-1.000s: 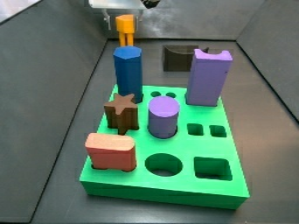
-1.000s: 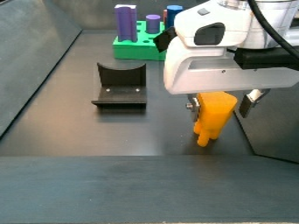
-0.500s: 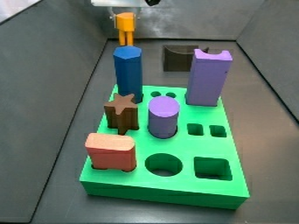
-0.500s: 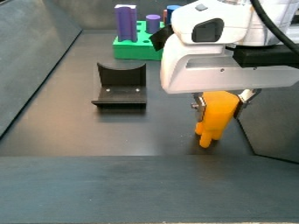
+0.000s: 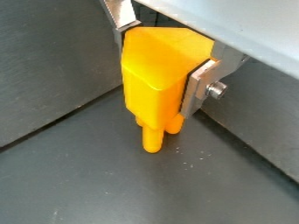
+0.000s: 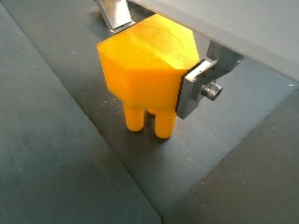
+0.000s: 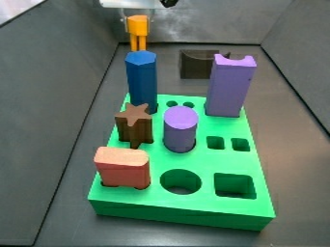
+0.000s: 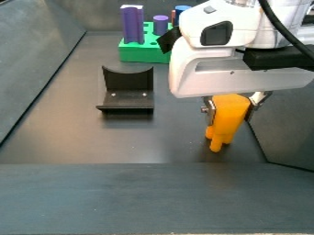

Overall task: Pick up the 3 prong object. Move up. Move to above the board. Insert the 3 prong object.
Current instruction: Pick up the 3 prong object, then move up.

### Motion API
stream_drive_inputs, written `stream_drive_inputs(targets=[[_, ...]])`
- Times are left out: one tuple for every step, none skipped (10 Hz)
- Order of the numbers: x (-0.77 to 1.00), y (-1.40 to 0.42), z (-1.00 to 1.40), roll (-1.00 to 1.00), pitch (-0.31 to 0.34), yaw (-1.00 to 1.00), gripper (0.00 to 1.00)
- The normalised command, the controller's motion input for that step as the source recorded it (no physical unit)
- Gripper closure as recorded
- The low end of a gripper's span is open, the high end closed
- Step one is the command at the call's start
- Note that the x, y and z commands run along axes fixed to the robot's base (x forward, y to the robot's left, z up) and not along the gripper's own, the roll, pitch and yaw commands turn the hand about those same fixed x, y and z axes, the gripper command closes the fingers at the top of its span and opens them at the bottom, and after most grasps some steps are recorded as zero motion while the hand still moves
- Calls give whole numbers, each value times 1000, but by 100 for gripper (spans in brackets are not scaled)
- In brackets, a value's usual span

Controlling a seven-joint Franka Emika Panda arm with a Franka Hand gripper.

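Observation:
My gripper [image 5: 162, 54] is shut on the 3 prong object [image 5: 158, 83], a tall orange-yellow block held upright between the silver finger plates [image 5: 202, 84]. In both wrist views its prongs [image 6: 152, 122] point down, close over the dark floor. A side view shows the gripper [image 8: 229, 103] with the 3 prong object [image 8: 223, 124] hanging below it, well away from the board [image 8: 138, 44]. In a side view the gripper [image 7: 137, 21] and the 3 prong object [image 7: 138, 37] stand behind the bright green board [image 7: 194, 205].
On the board stand a blue hexagonal prism [image 7: 141, 82], a purple block [image 7: 233, 85], a purple cylinder [image 7: 180, 128], a brown star [image 7: 133, 123] and a salmon block [image 7: 123, 166]. The fixture [image 8: 127, 87] stands on the floor beside my gripper. Grey walls bound the floor.
The gripper has closed on the 3 prong object; the prong tips sit no higher over the floor than a second ago.

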Motion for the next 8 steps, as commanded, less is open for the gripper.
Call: stream_drive_inputs(targets=[[0, 0, 0, 0, 0, 0, 100], [0, 0, 833, 0, 0, 0, 100], [24, 29, 785, 31, -12, -15, 100], [6, 24, 686, 42, 16, -18, 100], [-3, 16, 611, 51, 35, -19, 100], [-15, 6, 458, 72, 59, -12, 100], [-21, -2, 305, 92, 79, 1, 100], [-20, -8, 195, 99, 86, 12, 100]])
